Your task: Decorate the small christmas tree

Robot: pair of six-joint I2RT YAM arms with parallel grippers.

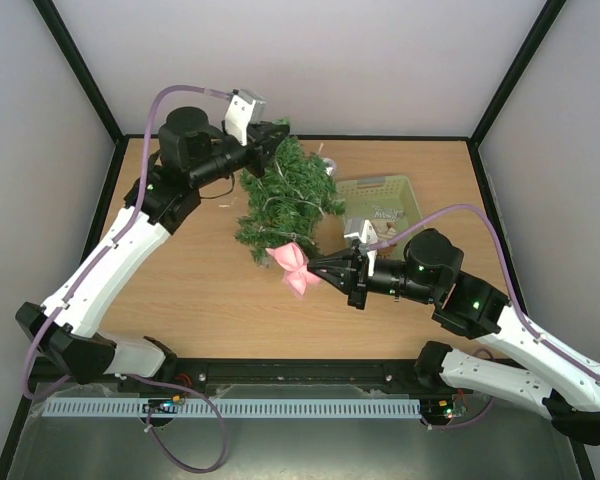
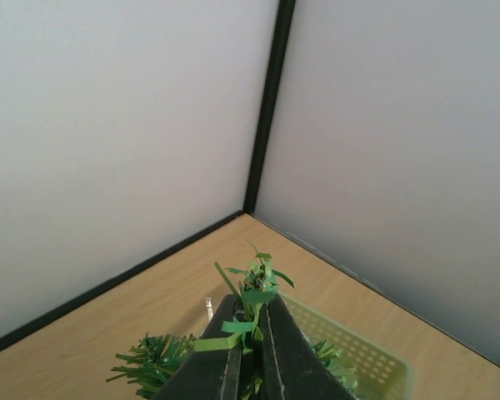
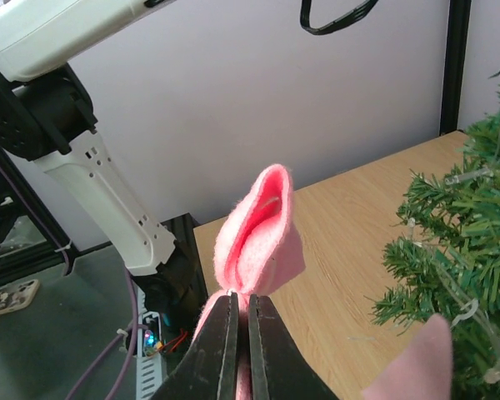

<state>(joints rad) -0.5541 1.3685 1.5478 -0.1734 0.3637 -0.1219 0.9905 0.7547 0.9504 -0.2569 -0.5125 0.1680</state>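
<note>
The small christmas tree (image 1: 285, 195) is dark green and bristly, with a clear light string through its branches, and stands tilted at the table's back middle. My left gripper (image 1: 277, 135) is shut on the tree's top sprig (image 2: 262, 279). My right gripper (image 1: 318, 271) is shut on the knot of a pink felt bow (image 1: 294, 267), held just below the tree's lower branches. In the right wrist view the bow (image 3: 260, 233) rises above my fingers and the tree (image 3: 462, 250) is at the right.
A pale green plastic basket (image 1: 398, 188) with small items lies right of the tree and also shows in the left wrist view (image 2: 367, 354). Grey walls enclose the table on three sides. The left arm (image 3: 92, 175) stands left of the bow.
</note>
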